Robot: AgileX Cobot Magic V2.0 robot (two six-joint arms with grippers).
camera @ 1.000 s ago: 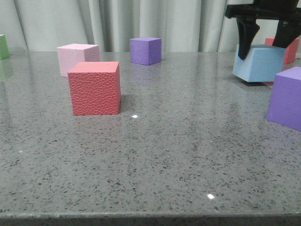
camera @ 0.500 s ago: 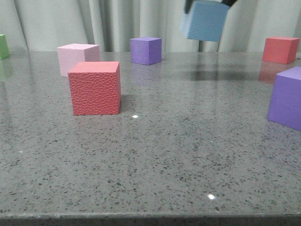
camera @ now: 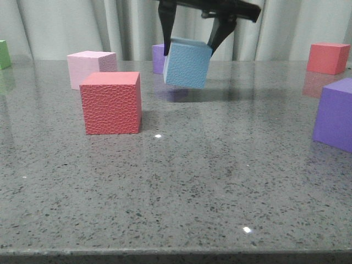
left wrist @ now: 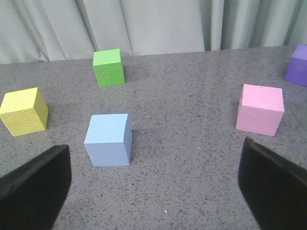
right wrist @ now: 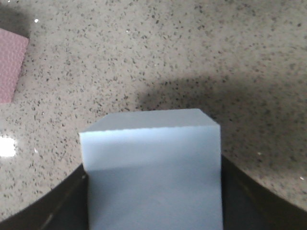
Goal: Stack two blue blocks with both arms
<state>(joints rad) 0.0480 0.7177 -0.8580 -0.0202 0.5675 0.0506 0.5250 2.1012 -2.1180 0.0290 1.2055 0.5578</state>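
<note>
Front view: your right gripper (camera: 191, 41) has its two black tapering fingers (camera: 166, 25) clamped on opposite sides of a pale sky-blue foam cube (camera: 187, 62). The cube hangs tilted, clear of the grey speckled stone table (camera: 220, 176), with a soft shadow on the surface under it. It sits in front of a purple foam cube (camera: 158, 58), hiding most of it, and to the right of a red pebbled foam cube (camera: 111, 102) that rests on the table nearer the camera.

Right wrist view: the held blue cube (right wrist: 152, 172) fills the space between the dark fingers (right wrist: 57, 206), one at each side face, touching. Table below, shadow beyond the cube's far edge. A corner of a pink block (right wrist: 10, 64) shows at the frame's edge.

Left wrist view: your left gripper (left wrist: 153, 187) is spread wide, nothing between its fingers (left wrist: 33, 191). The second pale sky-blue foam cube (left wrist: 109, 139) sits flat on the table ahead of them, closer to one finger, touching neither. Around it, apart: a yellow pebbled foam cube (left wrist: 24, 111), a green pebbled foam cube (left wrist: 108, 67), a pink foam cube (left wrist: 260, 109).

Front view, other items: a second purple foam cube (camera: 334, 114) at the right edge, a second red foam cube (camera: 328, 58) at far right by the curtain (camera: 82, 27).
</note>
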